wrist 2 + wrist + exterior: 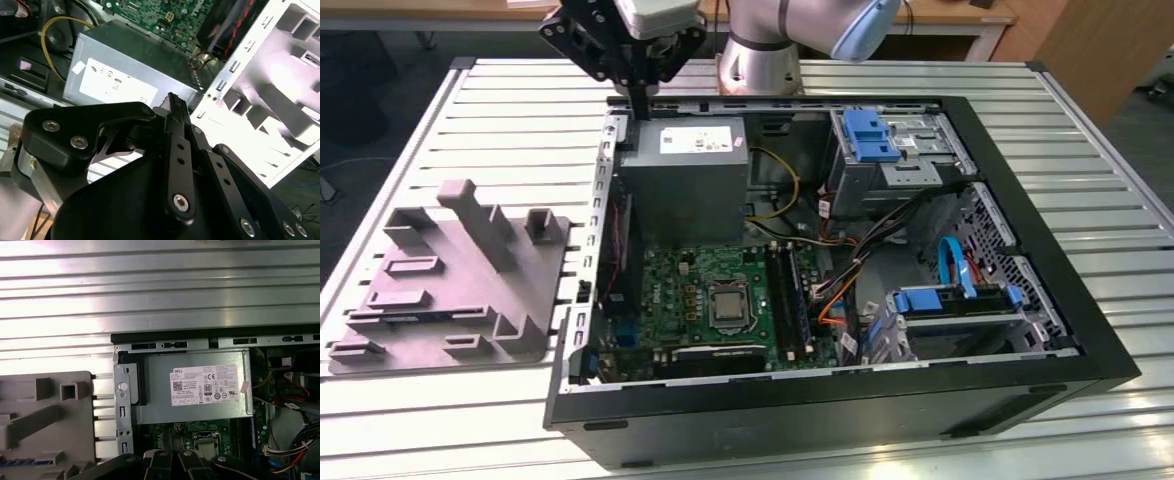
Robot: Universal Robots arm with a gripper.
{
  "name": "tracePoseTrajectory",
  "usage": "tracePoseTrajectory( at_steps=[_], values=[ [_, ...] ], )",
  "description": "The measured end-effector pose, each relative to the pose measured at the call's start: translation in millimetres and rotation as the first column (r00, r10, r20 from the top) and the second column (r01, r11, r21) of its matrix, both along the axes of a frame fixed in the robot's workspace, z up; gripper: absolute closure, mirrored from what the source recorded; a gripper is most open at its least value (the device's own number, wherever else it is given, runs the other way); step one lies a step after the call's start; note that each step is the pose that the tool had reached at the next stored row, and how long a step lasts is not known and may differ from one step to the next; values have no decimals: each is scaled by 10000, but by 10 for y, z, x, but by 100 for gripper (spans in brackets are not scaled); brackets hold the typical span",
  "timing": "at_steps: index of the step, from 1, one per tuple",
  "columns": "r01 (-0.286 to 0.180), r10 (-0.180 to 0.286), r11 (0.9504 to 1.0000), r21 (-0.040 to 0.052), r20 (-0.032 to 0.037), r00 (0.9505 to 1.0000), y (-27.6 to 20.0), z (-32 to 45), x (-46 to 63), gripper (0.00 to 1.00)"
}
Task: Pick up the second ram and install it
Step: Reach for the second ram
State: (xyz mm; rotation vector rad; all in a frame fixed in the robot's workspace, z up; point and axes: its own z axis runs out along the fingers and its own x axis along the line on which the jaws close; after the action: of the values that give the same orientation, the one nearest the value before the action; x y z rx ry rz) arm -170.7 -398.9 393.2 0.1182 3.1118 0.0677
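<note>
1 gripper (pixel 639 112): fingertips closed, holding nothing, near power supply (pixel 683 170). 1 second ram (pixel 25 460) on grey block (pixel 50 405). We advise opening wide and squaring to its long edges.

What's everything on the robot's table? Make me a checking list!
Surface: silver slatted metal table, carrying an open black computer case.
Job's things: long blue-green ram stick lies in the grey plastic slotted block beside the case, untouched.
Clutter: nothing seen.
Gripper: black gripper is shut, with nothing seen in it. It hovers over the case's rim by the grey power supply box.
Cables: yellow wire loop, blue flat cable and orange wires beside the green motherboard.
Surroundings: brown wooden furniture behind the table.
</note>
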Motion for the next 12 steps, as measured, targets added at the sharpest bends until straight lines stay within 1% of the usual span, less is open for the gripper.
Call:
tracePoseTrajectory(
  at_steps=[12],
  values=[
    [0, 0, 10000, -1, 15, 10000, 0, -1, -344, 90]
  ],
)
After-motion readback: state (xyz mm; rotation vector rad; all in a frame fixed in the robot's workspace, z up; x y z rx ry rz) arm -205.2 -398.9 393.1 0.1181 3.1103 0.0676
